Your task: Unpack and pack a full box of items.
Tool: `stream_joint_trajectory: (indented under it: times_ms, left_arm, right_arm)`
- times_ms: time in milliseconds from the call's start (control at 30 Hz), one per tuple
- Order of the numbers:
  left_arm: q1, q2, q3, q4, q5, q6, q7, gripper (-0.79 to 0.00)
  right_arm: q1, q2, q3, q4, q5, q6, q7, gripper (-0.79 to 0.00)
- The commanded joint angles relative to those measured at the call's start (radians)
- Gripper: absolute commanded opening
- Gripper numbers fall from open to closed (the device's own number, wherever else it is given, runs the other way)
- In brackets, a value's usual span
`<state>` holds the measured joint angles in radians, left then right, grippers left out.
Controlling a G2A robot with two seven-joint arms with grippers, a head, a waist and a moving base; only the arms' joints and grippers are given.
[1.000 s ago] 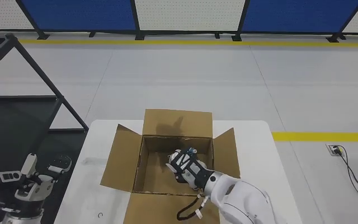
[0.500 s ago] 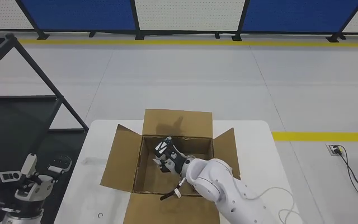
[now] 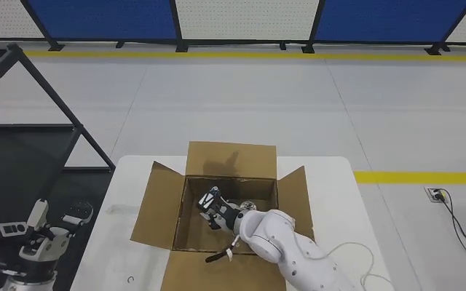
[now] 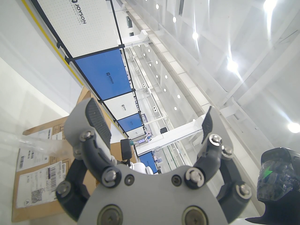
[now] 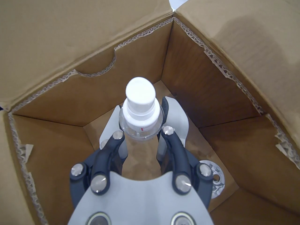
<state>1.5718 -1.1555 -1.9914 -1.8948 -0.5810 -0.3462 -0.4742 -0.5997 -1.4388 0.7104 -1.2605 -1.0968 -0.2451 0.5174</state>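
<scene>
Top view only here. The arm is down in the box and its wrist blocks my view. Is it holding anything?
Observer: Yes, the right gripper has its jaws shut on a clear bottle with a white cap, cap end toward the wrist.
Operator: Anything else in there?
Observer: A round metal disc with holes lies on the floor of the box, beside the gripper and close to a wall.
Operator: And the other arm?
Observer: The left gripper points up at the ceiling, jaws open, with nothing between them.
</scene>
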Motion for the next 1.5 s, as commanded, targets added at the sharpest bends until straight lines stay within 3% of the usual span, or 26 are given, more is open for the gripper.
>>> stream_joint_trajectory:
  times_ms: [0,200,633,667,800,833,900,1233,1367,1467]
  left_arm:
    - [0.000,0.000,0.000,0.000,0.000,0.000,0.000,0.000]
    - [0.000,0.000,0.000,0.000,0.000,0.000,0.000,0.000]
    - [0.000,0.000,0.000,0.000,0.000,0.000,0.000,0.000]
    - [0.000,0.000,0.000,0.000,0.000,0.000,0.000,0.000]
    - [0.000,0.000,0.000,0.000,0.000,0.000,0.000,0.000]
    - [0.000,0.000,0.000,0.000,0.000,0.000,0.000,0.000]
    - [0.000,0.000,0.000,0.000,0.000,0.000,0.000,0.000]
    - [0.000,0.000,0.000,0.000,0.000,0.000,0.000,0.000]
    - [0.000,0.000,0.000,0.000,0.000,0.000,0.000,0.000]
    - [0.000,0.000,0.000,0.000,0.000,0.000,0.000,0.000]
  right_arm:
    - [0.017,-0.006,-0.004,0.049,0.003,-0.033,-0.030,-0.785]
    - [0.058,-0.029,-0.026,0.144,0.005,-0.079,-0.054,-0.785]
    - [0.131,-0.091,-0.089,0.300,-0.024,-0.078,-0.063,-0.770]
    - [0.135,-0.095,-0.091,0.309,-0.022,-0.079,-0.064,-0.625]
    - [0.147,-0.109,-0.093,0.338,-0.021,-0.081,-0.067,-0.394]
    - [0.149,-0.111,-0.093,0.344,-0.021,-0.081,-0.068,-0.240]
    - [0.151,-0.114,-0.088,0.352,-0.020,-0.086,-0.072,-0.003]
    - [0.089,-0.092,-0.033,0.277,-0.061,-0.099,-0.097,0.000]
    - [0.027,-0.067,0.007,0.169,-0.112,-0.080,-0.092,0.000]
    - [-0.055,-0.039,0.050,0.009,-0.171,-0.066,-0.082,0.000]
